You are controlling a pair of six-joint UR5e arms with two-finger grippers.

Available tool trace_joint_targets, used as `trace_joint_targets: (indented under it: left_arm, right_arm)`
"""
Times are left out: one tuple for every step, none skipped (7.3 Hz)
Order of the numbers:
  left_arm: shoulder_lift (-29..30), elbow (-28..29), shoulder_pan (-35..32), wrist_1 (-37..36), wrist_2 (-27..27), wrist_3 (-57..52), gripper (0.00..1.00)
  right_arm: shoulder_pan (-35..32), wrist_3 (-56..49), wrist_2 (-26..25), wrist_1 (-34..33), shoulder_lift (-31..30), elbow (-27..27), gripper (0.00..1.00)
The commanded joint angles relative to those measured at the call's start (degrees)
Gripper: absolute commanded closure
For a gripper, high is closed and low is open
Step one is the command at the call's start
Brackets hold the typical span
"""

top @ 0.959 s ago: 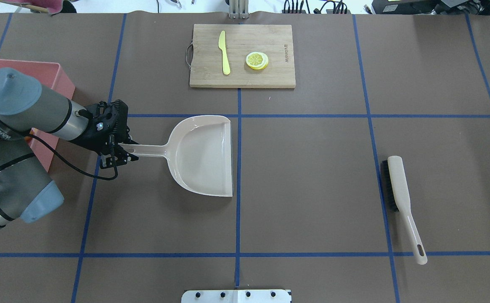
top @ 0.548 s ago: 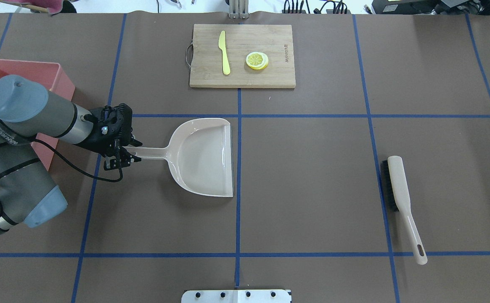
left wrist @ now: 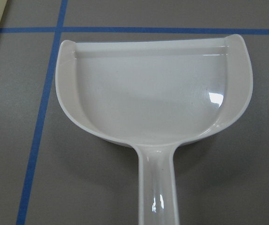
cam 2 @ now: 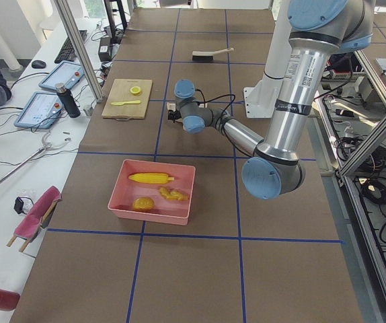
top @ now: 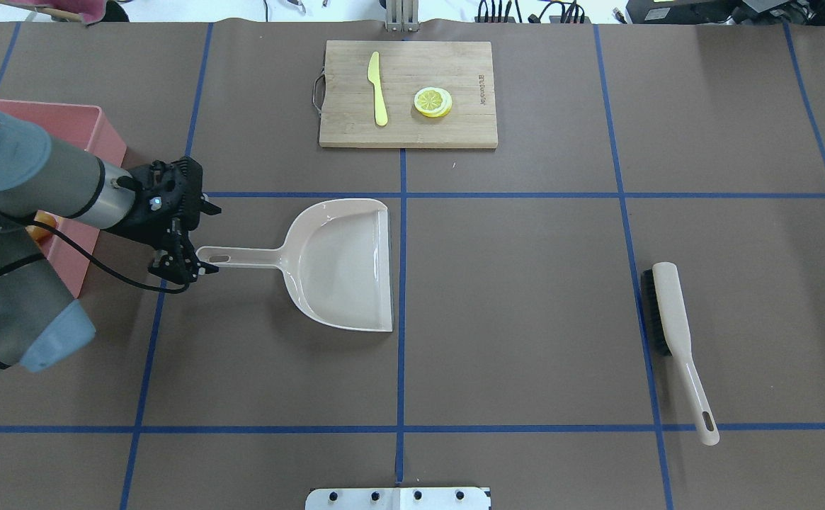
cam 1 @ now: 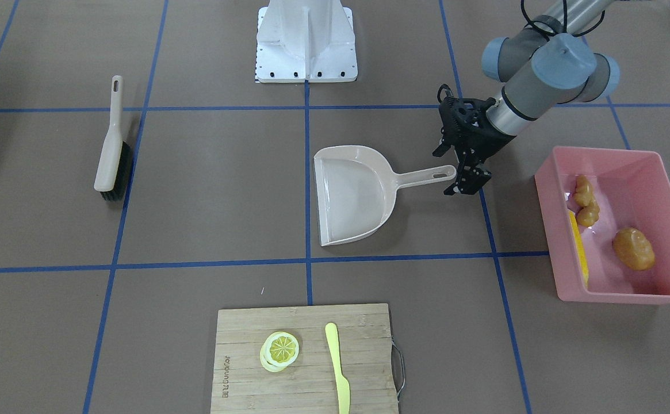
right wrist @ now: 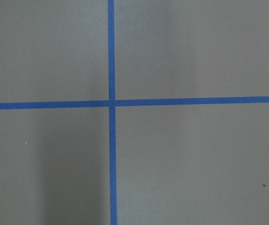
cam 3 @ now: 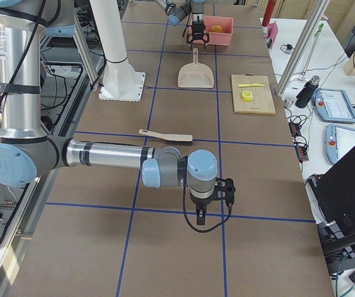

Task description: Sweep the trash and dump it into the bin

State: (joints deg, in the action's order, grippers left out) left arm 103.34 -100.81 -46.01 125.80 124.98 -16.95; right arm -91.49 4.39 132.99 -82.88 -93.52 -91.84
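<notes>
the left arm reaches low from the counter's (top: 525, 297) left end, the left gripper (top: 210, 239) tilted down at the tip of the dustpan's (top: 341, 262) handle, fingers spread wide and holding nothing. the right gripper (cam 3: 201, 218) hangs over crossed blue tape lines at the right end; i cannot tell how its fingers stand. the corn cob (cam 1: 578, 244), potato-like lump (cam 1: 634, 248) and ginger-like piece (cam 1: 586, 200) lie inside the pink bin (cam 1: 616, 296) at the left end, which the arm largely hides from overhead.
</notes>
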Motion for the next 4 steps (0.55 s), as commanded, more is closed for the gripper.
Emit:
trace_joint_targets:
  left_arm:
    - [-10.5, -4.0, -11.1, -1.5, 1.4, 0.2, 0.01]
    - [-13.5, -4.9, -16.9, -5.4, 1.5, 0.1, 0.01]
    - [-14.1, -3.9, -19.7, -10.1, 3.4, 0.2, 0.01]
    - [-14.0, -1.0, -24.0, -13.5, 7.3, 3.2, 0.01]
  right_arm:
    - [0.0, -0.1, -0.1, 0.1, 0.2, 0.0, 0.00]
    - [0.0, -0.1, -0.1, 0.2, 0.1, 0.0, 0.00]
    - [0.0, 0.0, 0.0, 0.2, 0.0, 0.0, 0.00]
    - [0.0, -0.2, 0.9, 0.2, 0.0, 0.1, 0.00]
